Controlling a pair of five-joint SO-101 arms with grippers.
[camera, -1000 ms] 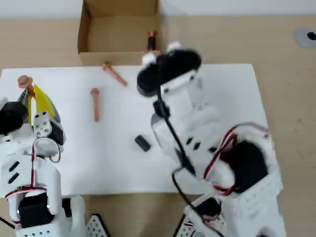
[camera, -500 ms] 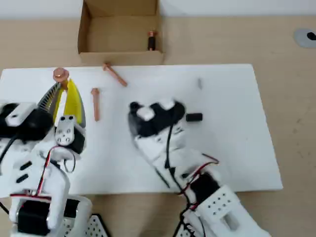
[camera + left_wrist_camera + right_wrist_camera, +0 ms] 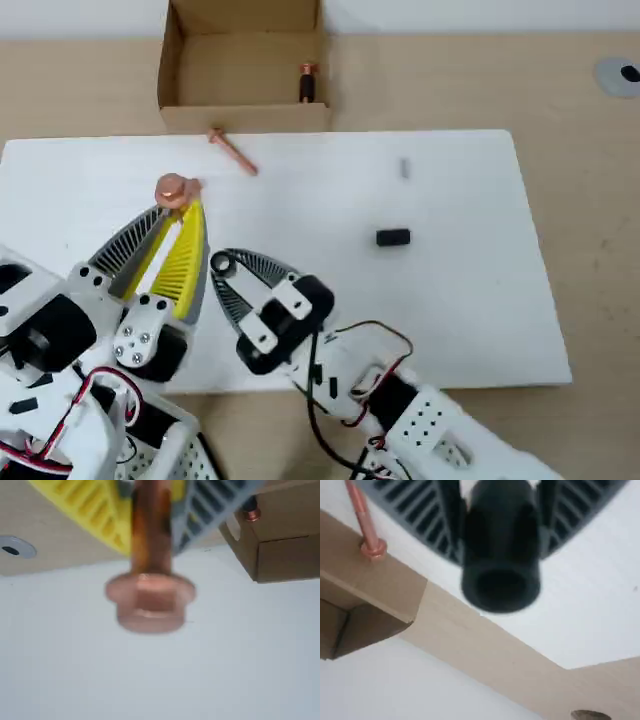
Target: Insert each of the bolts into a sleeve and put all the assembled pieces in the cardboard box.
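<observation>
Both arms have swung in over the white mat (image 3: 450,330) on the desk (image 3: 590,200), the right one back from the cardboard box (image 3: 245,118) at 12 o'clock (one assembled piece (image 3: 306,83) lies inside). Left gripper (image 3: 178,207) clenches a bolt (image 3: 172,188), head outward, shank running roughly 1-to-7; right gripper (image 3: 221,266), at its 4 o'clock and just beside, grasps a black sleeve (image 3: 501,555), so mating looks next.

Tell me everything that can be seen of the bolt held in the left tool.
The bolt is copper-coloured and looks like metal, with a round shank and a head with a wide flange. The left tool is shut on its shank, between a yellow finger and a grey one. The head sticks out past the tool, above the white sheet.
</observation>
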